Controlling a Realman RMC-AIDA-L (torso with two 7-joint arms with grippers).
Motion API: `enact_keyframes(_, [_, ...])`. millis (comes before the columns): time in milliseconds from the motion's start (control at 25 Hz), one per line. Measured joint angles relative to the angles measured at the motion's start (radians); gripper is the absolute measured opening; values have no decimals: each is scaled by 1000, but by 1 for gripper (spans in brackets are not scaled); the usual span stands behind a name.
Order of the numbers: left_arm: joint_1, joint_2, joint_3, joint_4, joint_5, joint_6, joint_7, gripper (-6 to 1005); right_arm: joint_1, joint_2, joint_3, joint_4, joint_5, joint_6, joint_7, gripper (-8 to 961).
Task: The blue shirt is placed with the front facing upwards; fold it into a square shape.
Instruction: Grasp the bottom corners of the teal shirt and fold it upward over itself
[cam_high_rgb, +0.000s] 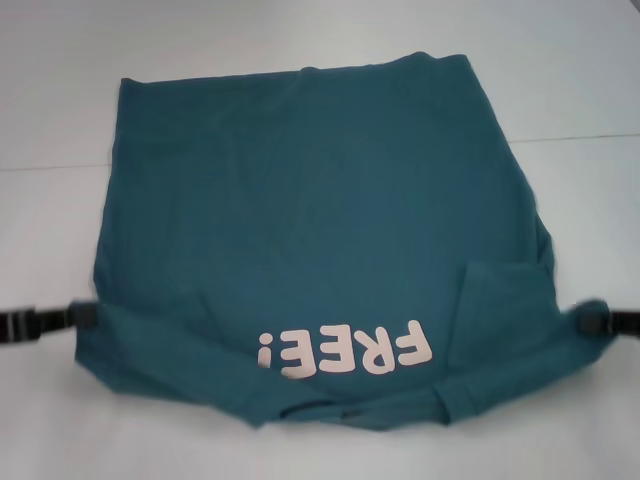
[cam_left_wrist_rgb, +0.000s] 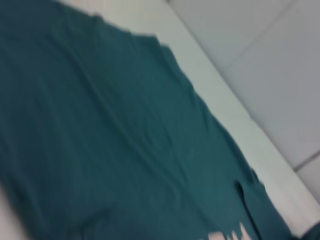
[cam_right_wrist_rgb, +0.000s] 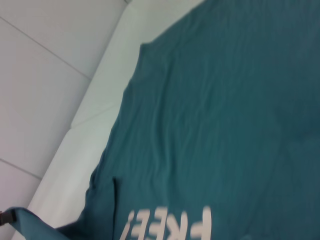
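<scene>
Blue shirt (cam_high_rgb: 320, 220) lies front up on the white table (cam_high_rgb: 60, 420), filling most of the head view. Pink "FREE!" lettering (cam_high_rgb: 345, 350) sits near the robot-side edge and reads upside down from the head camera. Both sleeves are already folded inward over the body; the right one forms a visible flap (cam_high_rgb: 505, 300) beside the lettering.

Left gripper (cam_high_rgb: 85, 316) is at the shirt's left edge, low on the robot side, black fingers touching the cloth. Looks closed on the fabric edge, but the fingertips are hidden by cloth, so cannot tell for sure.

Right gripper (cam_high_rgb: 592, 322) is at the opposite edge, same level. A bump of shirt fabric is bunched at its tip, cloth pulled outward to it, so it's pinched on the shirt.

Far hem lies flat, slightly rumpled. Wrist views mostly show teal cloth and table edge; the right wrist view catches the lettering.
</scene>
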Motion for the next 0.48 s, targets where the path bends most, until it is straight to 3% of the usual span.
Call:
enact_keyframes(200, [-80, 22, 3, -93, -53, -137, 0, 17, 91, 5, -4, 3, 0, 104, 6, 59])
enact_keyframes(480, [-153, 25, 8, -171, -158, -326, 1, 17, 222, 12, -15, 85, 0, 326, -31, 58])
